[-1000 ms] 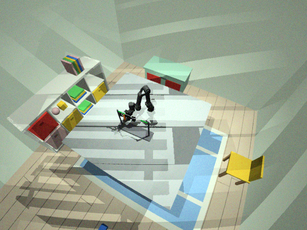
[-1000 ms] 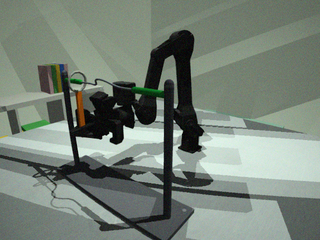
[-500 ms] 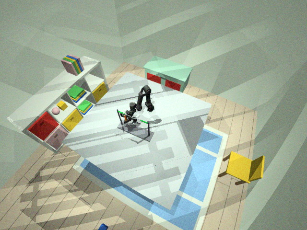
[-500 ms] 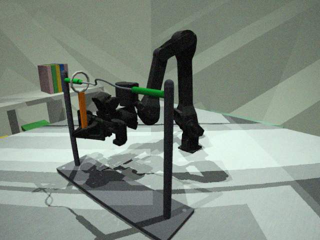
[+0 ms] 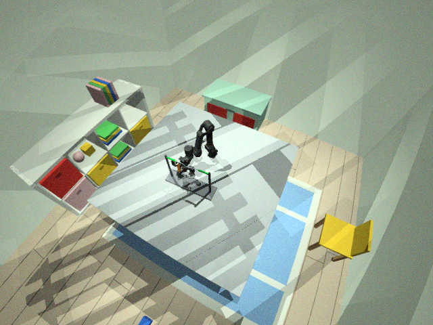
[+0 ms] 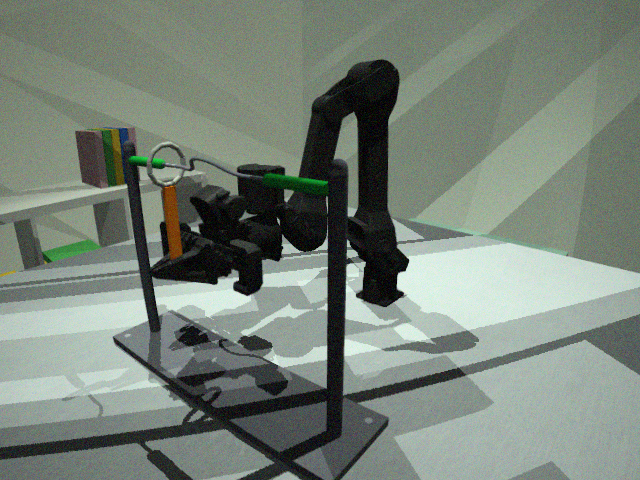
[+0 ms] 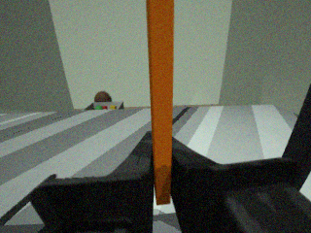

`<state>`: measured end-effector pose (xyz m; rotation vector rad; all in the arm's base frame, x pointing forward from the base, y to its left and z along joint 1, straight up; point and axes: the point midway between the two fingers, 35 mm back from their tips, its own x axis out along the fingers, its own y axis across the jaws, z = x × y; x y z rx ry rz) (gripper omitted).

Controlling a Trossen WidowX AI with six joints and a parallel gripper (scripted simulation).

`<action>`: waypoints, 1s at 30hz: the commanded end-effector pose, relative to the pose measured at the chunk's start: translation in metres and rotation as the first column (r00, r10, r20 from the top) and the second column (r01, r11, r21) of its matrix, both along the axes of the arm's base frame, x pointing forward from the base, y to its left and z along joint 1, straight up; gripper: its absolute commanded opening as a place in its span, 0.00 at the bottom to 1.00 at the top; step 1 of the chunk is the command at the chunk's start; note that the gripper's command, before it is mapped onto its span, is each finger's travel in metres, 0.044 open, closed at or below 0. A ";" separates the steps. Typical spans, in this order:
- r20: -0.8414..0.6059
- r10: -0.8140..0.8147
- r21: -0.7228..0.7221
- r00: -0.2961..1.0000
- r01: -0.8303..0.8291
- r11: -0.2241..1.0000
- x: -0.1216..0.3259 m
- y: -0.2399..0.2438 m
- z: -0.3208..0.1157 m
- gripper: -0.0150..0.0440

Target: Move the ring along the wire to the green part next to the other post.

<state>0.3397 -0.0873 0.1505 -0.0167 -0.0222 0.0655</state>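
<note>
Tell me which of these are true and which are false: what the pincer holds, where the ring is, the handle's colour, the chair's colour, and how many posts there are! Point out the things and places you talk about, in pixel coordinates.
The pincer [image 6: 174,258] [image 7: 155,135] is shut on the handle [image 6: 171,222] [image 7: 160,87]. True.
The ring [image 6: 149,167] is off the wire [image 6: 219,167]. False: the wire runs through it.
The handle is blue. False: orange.
The chair [image 5: 338,235] is yellow. True.
There are three posts [image 6: 139,232] [image 6: 337,299]. False: two.
</note>
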 end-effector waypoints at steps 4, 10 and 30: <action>0.000 -0.003 0.003 1.000 0.003 1.000 -0.001 0.007 0.000 0.00; 0.000 -0.004 -0.002 1.000 0.004 1.000 -0.002 0.013 0.000 0.00; -0.110 -0.032 -0.013 0.993 0.031 0.999 -0.014 0.024 0.001 0.00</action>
